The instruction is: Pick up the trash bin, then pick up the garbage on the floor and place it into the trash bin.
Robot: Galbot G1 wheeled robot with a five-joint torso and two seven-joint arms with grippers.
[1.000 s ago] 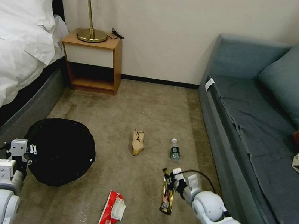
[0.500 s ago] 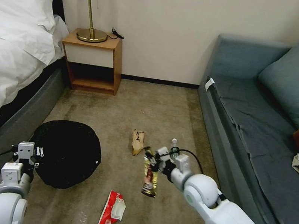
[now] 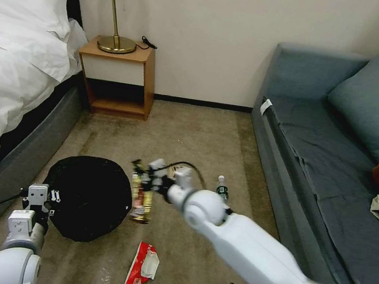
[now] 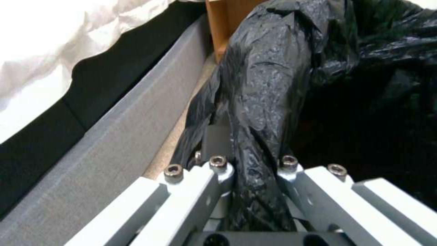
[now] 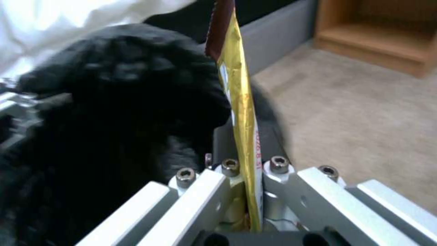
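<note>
Held above the carpet beside the bed, far left: left gripper (image 3: 41,196), jaws clenched on the bagged rim of the small round trash bin lined with crinkled black plastic (image 3: 87,195). Risk: the slick liner slips and the bin tips.
Centre: right gripper (image 3: 145,179), jaws pinching the top of a long yellow-brown foil snack wrapper (image 3: 140,201), which hangs just beside the bin's rim, not over the opening. Risk: released here, it likely drops outside.
Floor, unclaimed: red-and-white crumpled wrapper (image 3: 143,264); small clear plastic bottle (image 3: 223,189).
</note>
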